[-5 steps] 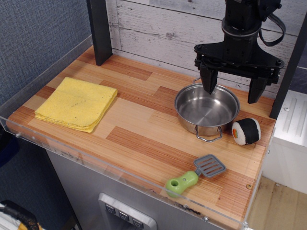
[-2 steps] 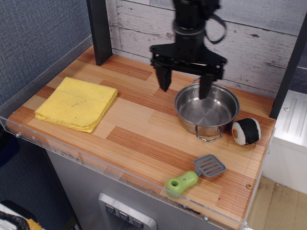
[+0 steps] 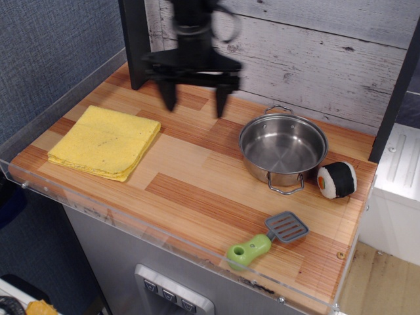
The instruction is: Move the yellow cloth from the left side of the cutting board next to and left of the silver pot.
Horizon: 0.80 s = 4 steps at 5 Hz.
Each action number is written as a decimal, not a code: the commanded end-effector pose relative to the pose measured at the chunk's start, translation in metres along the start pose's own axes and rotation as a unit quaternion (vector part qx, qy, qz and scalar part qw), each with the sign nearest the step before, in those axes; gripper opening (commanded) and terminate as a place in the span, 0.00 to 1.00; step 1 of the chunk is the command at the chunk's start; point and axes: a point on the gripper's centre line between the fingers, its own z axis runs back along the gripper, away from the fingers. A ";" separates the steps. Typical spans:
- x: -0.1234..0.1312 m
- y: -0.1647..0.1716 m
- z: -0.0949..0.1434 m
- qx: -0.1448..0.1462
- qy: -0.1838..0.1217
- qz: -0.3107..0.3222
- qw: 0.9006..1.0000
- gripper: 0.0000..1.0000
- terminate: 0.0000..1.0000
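Note:
The yellow cloth [image 3: 105,142] lies folded and flat on the left side of the striped wooden cutting board [image 3: 197,190]. The silver pot [image 3: 283,147] stands empty on the right part of the board, handles front and back. My gripper [image 3: 195,105] hangs above the back middle of the board, between cloth and pot, blurred by motion. Its two black fingers [image 3: 169,97] point down, spread wide apart, with nothing between them. It is up and to the right of the cloth, not touching it.
A black-and-white sushi roll toy [image 3: 337,179] sits right of the pot. A green-handled grey spatula [image 3: 267,239] lies near the front right edge. A black post [image 3: 137,42] stands at the back left. Clear acrylic rims the board.
The gripper has swept left, from above the pot's right side, across the pot, to above the board's back middle. It stayed open. Cloth, pot and toys have not moved.

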 end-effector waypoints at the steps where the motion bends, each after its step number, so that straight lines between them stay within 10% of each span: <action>1: -0.013 0.063 0.015 0.008 -0.032 0.082 0.996 1.00 0.00; 4: -0.036 0.108 -0.021 0.010 -0.025 0.158 0.987 1.00 0.00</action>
